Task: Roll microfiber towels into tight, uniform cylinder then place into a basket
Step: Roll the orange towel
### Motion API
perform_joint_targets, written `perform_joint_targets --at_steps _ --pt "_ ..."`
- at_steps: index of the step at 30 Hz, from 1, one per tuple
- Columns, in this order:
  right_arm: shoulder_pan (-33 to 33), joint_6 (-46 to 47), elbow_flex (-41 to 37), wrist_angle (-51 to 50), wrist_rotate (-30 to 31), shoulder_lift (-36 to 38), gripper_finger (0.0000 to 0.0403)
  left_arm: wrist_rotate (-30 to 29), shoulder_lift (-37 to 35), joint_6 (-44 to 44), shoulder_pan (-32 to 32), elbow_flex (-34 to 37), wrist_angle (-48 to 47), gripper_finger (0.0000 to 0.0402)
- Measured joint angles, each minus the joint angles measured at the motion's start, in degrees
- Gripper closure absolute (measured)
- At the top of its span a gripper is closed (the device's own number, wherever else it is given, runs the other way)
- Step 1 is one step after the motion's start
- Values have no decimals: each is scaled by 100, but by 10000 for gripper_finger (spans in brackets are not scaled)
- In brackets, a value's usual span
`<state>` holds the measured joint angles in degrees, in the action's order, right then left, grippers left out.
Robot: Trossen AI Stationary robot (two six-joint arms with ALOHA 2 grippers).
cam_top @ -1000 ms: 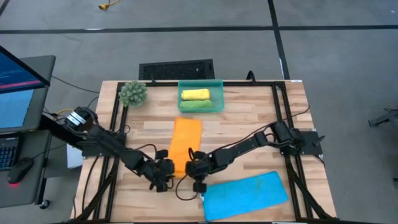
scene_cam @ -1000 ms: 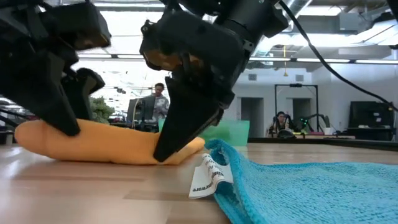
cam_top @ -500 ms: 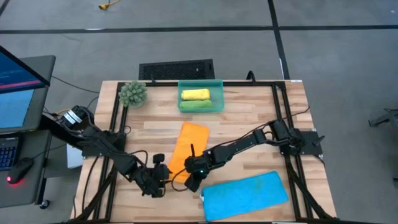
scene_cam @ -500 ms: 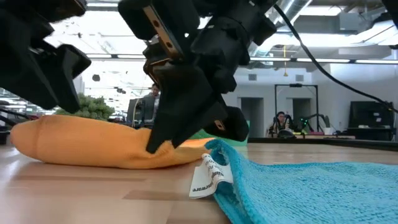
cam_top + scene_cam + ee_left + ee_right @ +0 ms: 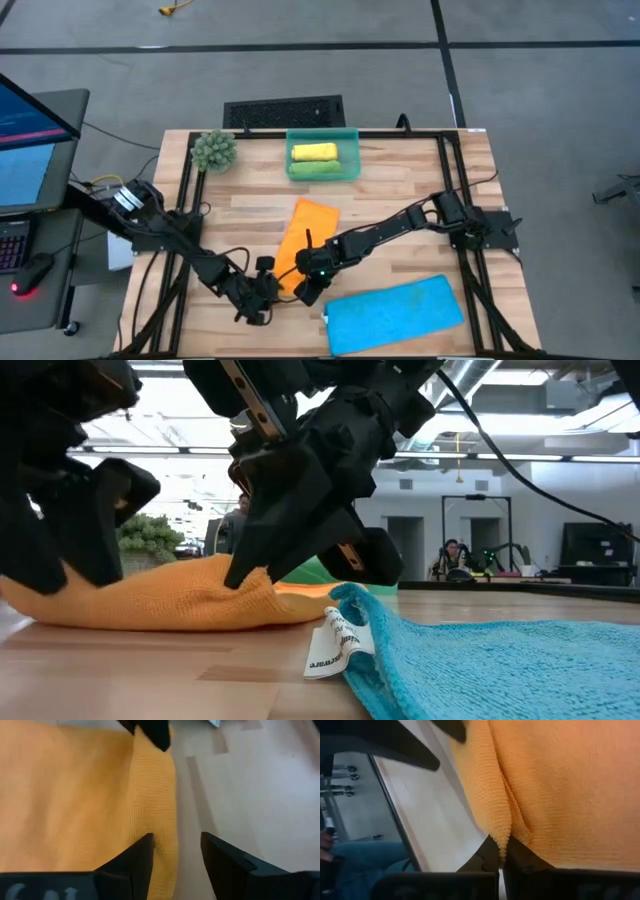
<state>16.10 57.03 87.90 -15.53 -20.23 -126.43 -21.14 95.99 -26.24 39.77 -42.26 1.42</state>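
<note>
Two rolls — yellow (image 5: 313,151) and green (image 5: 315,169) — already sit in the basket (image 5: 322,131) at the table's far edge. The orange towel (image 5: 305,232) lies mid-table, mostly flat and not yet rolled. The right gripper (image 5: 301,290) pinches a fold at its near edge, jaws pressed together on the cloth. The left gripper (image 5: 259,298) sits just beside that edge, fingers spread, apparently straddling the hem, though contact is hard to judge. The blue towel (image 5: 395,313) lies flat and unrolled at the near right — roughly half the job remains.

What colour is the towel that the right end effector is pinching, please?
Orange; the soft orange microfiber towel shows best in the right wrist view.
</note>
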Motion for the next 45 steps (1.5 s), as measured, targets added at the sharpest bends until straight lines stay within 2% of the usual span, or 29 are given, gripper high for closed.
perform_joint_targets --at_steps 4,8,14,19,26,35,41,45 --pt "84 -353 0 103 284 0 386 -44 28 88 -114 -2 18 244" --pt "222 -588 2 156 520 2 365 52 28 246 -306 -2 19 244" --pt "312 -603 2 136 574 4 325 1054 183 324 -701 -2 168 244" --pt "317 -645 6 137 704 9 310 1170 255 403 -852 -8 265 244" --pt "431 -930 170 -51 836 62 310 1206 255 435 -945 -8 256 244" --pt "570 -1331 175 -1685 1994 822 310 1299 255 415 -973 -11 232 244" --pt "812 -2385 177 -2010 2552 1376 310 1372 255 413 -1022 -11 220 244" --pt "1036 -2860 177 -1982 2911 1455 310 1573 253 407 -1111 -11 216 244"
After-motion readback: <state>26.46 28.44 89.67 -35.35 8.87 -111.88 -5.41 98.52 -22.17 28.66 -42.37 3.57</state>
